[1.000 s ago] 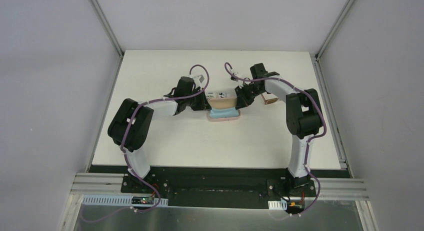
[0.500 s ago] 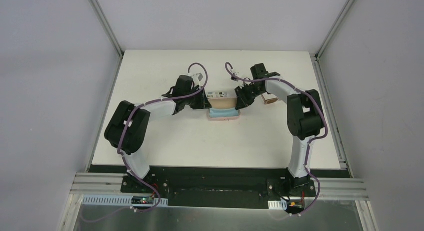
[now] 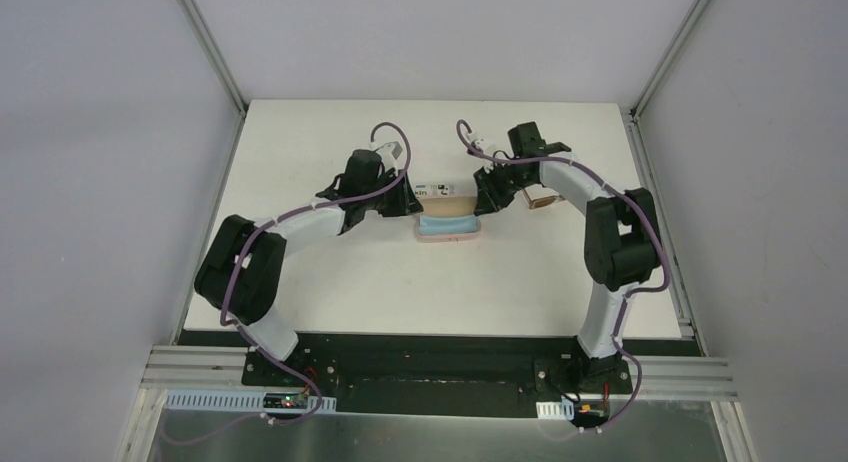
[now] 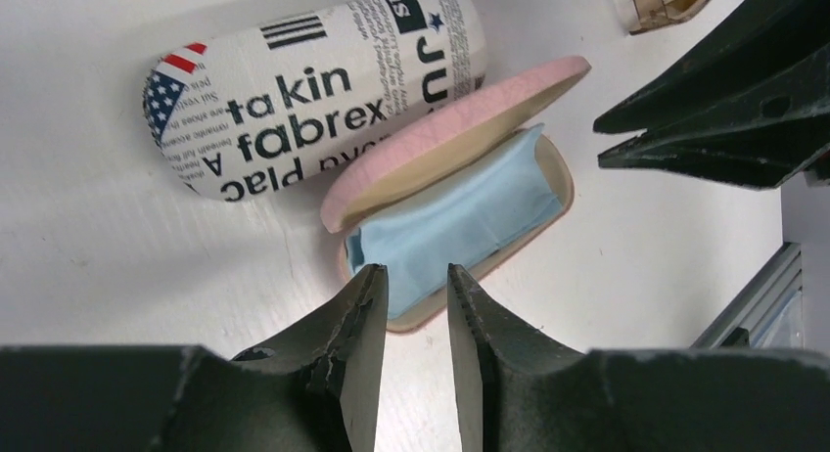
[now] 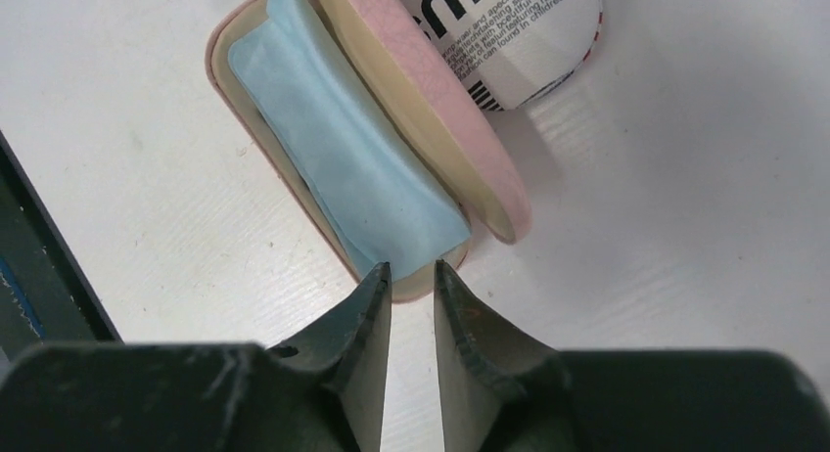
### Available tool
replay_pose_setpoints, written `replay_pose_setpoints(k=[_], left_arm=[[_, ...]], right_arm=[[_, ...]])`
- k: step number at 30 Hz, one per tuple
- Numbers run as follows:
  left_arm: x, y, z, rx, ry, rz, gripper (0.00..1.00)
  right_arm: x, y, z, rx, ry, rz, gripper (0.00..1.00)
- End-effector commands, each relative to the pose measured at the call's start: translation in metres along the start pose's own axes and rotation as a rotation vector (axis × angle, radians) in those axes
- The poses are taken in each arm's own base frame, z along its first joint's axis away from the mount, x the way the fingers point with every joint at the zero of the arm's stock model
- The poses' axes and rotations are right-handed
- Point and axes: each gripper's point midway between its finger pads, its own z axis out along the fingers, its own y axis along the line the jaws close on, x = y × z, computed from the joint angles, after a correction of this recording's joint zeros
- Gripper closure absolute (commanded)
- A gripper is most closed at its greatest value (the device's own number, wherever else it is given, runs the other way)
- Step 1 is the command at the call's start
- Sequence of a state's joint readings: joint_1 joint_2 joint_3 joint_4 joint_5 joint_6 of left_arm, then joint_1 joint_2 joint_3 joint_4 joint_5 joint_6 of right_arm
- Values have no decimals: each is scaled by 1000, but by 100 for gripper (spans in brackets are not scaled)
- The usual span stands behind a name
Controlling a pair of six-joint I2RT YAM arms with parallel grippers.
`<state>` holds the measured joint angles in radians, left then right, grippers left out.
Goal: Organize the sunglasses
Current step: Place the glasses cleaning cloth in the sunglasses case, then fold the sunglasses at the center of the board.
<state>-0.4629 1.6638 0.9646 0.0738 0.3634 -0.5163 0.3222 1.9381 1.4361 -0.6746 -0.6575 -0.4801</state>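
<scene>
White worktop (image 3: 400, 272), both arms reach in toward its middle. Left arm (image 3: 300, 222) comes from the left, right arm (image 3: 610, 232) from the right, and their tips face each other across the two cases.

Left end effector (image 4: 416, 276): fingers a narrow gap apart, nothing between them, holding nothing. It sits at the left end of the pink case, tips just short of the rim. Right end effector (image 5: 411, 271): also a narrow gap and nothing gripped, at the right end of the same case, tips just beside the rim. Whether either tip touches the rim cannot be told.

Lettered case (image 4: 313, 90): white with black print and a flag patch at one end. It is shut and lies on its side on the worktop, just behind the pink case.

Pink case (image 4: 460, 139): half open, lid tilted up from its far-side hinge and leaning back toward the lettered case, touching or nearly so. Cream lining.

Blue cloth (image 4: 450, 222): lies inside the pink case base and covers most of it. Anything under it is hidden.

Brown-frame sunglasses (image 4: 666, 2): on the bare worktop to the right of the right end effector, outside both cases, part hidden by the arm in the top view. Only one pair is visible.
</scene>
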Motion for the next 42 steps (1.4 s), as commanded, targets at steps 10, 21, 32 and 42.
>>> replay_pose_setpoints(k=[10, 21, 32, 42], left_arm=[[9, -31, -59, 11, -103, 99, 58], [29, -52, -68, 53, -82, 131, 56], [36, -51, -73, 58, -75, 149, 56], [42, -46, -72, 43, -51, 146, 55]], right_arm=[[14, -74, -120, 337, -93, -7, 69], [33, -120, -152, 346, 74, -388, 58], [47, -148, -162, 298, 296, -695, 57], [71, -168, -136, 284, 378, -723, 67]])
